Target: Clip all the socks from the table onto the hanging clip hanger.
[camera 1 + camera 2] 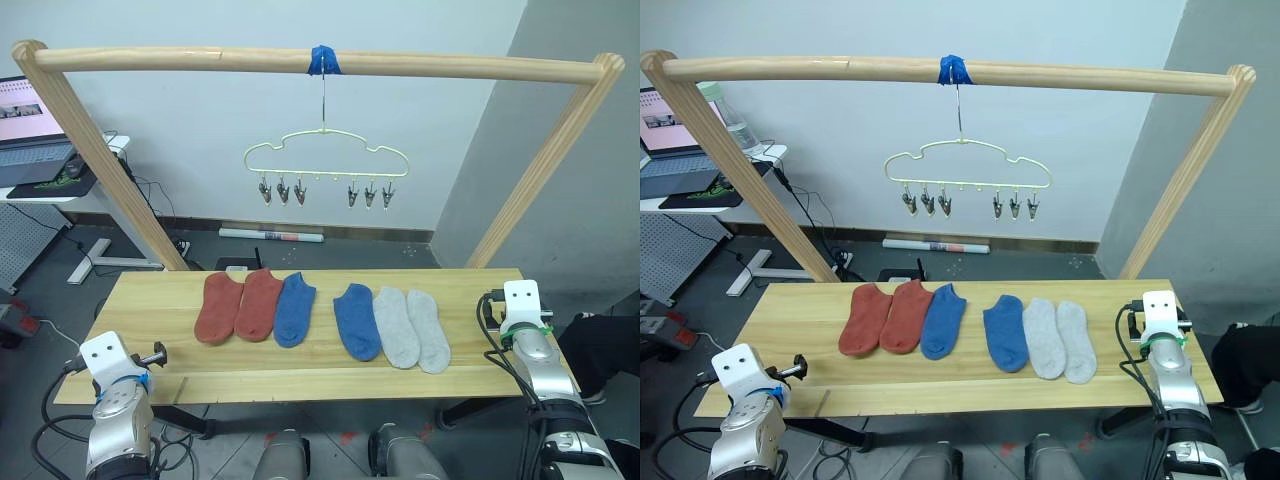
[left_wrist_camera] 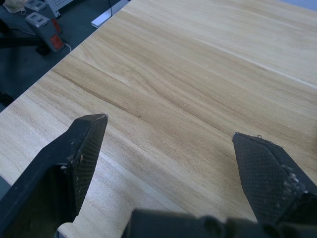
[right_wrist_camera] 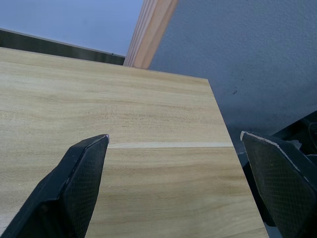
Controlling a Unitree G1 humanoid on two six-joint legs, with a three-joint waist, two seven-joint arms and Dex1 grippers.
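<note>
Several socks lie in a row on the light wooden table [image 1: 160, 300]: two rust-red socks [image 1: 240, 305] on the left, a blue sock [image 1: 294, 308] touching them, then a small gap, another blue sock [image 1: 357, 320] and two light grey socks [image 1: 414, 328]. Above and behind them the pale-yellow clip hanger [image 1: 326, 155] hangs with nothing in its silver clips [image 1: 284, 191]. My left gripper [image 2: 171, 126] is open over bare wood at the table's near left corner. Over the table's right end, my right gripper [image 3: 173, 136] is open too, with nothing between its fingers.
A thick wooden pole [image 1: 180, 60] spans the table on two slanted posts [image 1: 110, 165], with blue tape [image 1: 324, 60] holding the hanger's hook. A desk with a laptop [image 1: 30, 125] stands at the back left. Cables lie on the floor behind.
</note>
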